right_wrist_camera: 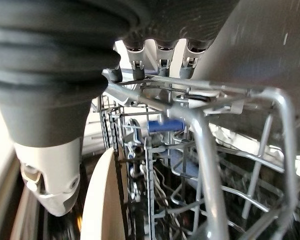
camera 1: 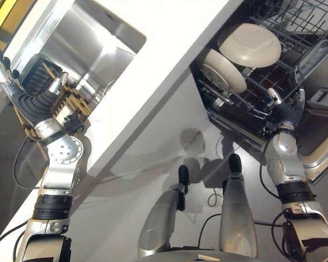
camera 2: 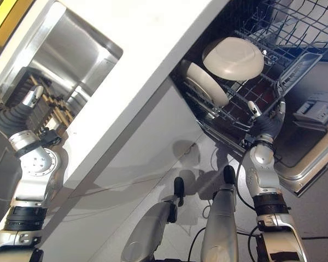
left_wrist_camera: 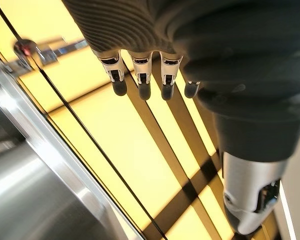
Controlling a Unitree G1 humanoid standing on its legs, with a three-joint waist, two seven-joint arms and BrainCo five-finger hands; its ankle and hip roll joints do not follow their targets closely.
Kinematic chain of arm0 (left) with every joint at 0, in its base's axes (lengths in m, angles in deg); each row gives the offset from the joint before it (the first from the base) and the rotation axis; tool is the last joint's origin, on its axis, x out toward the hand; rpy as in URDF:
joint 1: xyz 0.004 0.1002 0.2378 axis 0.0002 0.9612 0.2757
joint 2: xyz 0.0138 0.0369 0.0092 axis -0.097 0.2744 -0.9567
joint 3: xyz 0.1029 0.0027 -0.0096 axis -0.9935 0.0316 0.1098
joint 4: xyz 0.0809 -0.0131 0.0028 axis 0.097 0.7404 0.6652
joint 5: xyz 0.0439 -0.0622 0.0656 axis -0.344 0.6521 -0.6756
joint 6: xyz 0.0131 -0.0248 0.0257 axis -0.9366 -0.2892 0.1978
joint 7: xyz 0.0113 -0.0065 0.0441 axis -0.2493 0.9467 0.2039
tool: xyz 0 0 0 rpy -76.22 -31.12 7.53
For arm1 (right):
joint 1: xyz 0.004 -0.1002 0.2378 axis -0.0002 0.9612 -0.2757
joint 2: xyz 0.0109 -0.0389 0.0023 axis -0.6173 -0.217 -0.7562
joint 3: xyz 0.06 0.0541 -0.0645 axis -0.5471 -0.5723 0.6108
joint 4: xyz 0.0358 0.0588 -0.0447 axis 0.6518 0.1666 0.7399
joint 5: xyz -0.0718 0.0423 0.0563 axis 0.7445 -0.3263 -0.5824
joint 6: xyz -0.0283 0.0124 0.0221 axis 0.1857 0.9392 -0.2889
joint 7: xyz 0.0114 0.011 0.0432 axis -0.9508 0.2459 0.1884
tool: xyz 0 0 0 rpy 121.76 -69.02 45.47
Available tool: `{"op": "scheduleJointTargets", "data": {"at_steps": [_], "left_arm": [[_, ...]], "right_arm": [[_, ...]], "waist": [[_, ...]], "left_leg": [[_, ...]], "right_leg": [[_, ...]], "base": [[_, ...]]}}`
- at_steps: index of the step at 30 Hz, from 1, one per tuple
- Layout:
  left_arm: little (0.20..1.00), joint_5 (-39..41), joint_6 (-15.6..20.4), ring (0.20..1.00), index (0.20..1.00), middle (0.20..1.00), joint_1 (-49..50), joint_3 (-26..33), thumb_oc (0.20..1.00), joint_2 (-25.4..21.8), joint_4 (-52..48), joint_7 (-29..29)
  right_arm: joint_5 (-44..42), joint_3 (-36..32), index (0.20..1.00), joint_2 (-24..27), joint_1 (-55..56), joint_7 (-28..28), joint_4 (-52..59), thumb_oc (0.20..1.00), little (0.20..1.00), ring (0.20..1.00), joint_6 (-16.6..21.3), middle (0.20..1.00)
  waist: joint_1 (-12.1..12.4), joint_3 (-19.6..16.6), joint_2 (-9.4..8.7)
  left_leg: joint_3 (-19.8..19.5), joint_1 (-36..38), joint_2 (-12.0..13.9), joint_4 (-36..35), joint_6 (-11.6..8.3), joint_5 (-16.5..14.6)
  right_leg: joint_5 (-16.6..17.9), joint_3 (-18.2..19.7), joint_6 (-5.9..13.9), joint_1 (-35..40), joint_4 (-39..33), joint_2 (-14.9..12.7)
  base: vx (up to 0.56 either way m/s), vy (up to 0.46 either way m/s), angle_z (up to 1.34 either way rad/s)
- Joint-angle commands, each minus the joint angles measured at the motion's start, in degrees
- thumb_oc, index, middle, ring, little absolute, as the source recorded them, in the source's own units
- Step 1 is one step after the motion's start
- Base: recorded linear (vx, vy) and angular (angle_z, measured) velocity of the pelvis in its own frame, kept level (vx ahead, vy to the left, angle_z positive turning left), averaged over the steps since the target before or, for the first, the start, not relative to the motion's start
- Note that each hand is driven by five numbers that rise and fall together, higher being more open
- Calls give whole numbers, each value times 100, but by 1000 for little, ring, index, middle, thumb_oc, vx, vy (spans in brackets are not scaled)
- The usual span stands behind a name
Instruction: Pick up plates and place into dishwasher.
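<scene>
- Right hand (camera 1: 287, 109): nearest the camera in its wrist view, at the front rim of the rack (right_wrist_camera: 210, 145). Fingers (right_wrist_camera: 162, 62) reach over the top wire with their tips on it, only lightly bent; whether they grip the wire, I cannot tell. No plate in the hand.
- Rack: wire basket pulled out of the dishwasher (camera 1: 317, 131), whose door lies open below the hand.
- Plates: two cream plates in the rack. One plate (camera 1: 224, 71) stands on edge in the tines near the rack's front corner; the second (camera 1: 249, 45) leans just behind and above it, overlapping it in the head views. The pale edge of a plate (right_wrist_camera: 105, 200) shows beside the thumb in the right wrist view, close to the hand but apart from it.
- Left hand (camera 1: 19, 93): raised over the far side of the sink (camera 1: 93, 38), well apart from the rack. Fingers (left_wrist_camera: 142, 80) straight and spread, holding nothing.
- Sink: steel basin set in the white counter (camera 1: 169, 49); a dark slatted drainer (camera 1: 71, 101) lies by the left wrist.
- Counter runs between sink and dishwasher.
</scene>
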Motion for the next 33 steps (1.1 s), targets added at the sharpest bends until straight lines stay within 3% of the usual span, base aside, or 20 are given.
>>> {"op": "scheduleJointTargets", "data": {"at_steps": [1,15,20,28,33], "left_arm": [[1000,51,1,1000,1000,1000,237,-40,1000,-211,113,-101],[1000,363,157,1000,1000,1000,347,-69,1000,-414,114,-403],[1000,513,249,1000,1000,1000,454,-62,1000,-447,161,-528],[1000,680,452,1000,1000,1000,521,-120,1000,-419,246,-812],[1000,663,512,1000,1000,1000,595,-80,1000,-387,329,-964]], "right_arm": [[375,714,1000,-201,-1251,-468,307,1000,1000,1000,352,1000],[306,1069,1000,-181,-2157,-614,-153,1000,1000,1000,215,1000],[118,1106,1000,-57,-2216,-916,-272,1000,1000,1000,226,1000],[-175,1427,1000,5,-2285,-1918,-358,1000,1000,1000,170,1000],[-204,1303,1000,94,-1933,-1707,-403,1000,1000,1000,259,1000]], "waist": [[406,31,-165],[750,-270,8],[798,-447,25],[841,-704,-40],[741,-793,-163]], "left_leg": [[246,-235,-547,433,314,-14],[13,140,-771,263,401,-61],[-66,359,-831,179,413,-95],[-86,619,-864,43,426,-109],[-71,747,-849,78,447,-195]], "right_leg": [[128,-99,-37,472,-500,-398],[157,-320,7,939,-663,-653],[193,-378,12,1219,-796,-750],[263,-405,58,1528,-963,-853],[287,-374,46,1666,-994,-825]], "base": [[4,2,43],[10,11,19],[37,17,1],[28,2,9],[37,-12,9]]}}
